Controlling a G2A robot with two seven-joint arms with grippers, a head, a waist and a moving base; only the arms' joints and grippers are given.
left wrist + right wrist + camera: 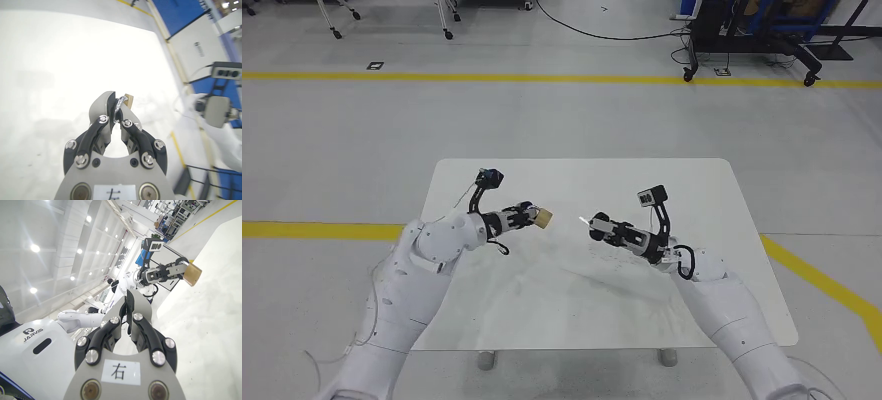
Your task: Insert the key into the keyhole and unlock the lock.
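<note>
1. Top view: left gripper [531, 214] pinches the lock [542, 216] by its shackle.
2. Right gripper [593, 224], jaws pressed together (seemingly on the key [584, 218]), is near the lock, not touching.
3. Insertion and turning are not yet done.

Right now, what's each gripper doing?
Left gripper: jaws closed on the padlock, at its shackle.
Right gripper: jaws closed, apparently on the key, barely visible.

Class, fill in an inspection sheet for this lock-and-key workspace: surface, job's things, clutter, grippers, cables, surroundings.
Surface: white table, faint scuffs.
Job's things: lock, brass, held above the table; key, thin tip only, apart from the lock.
Clutter: nothing seen.
Grippers: left gripper shut on the lock's shackle; right gripper shut on the key.
Cables: black cable on the floor.
Surroundings: yellow floor lines; wheeled stand.
</note>
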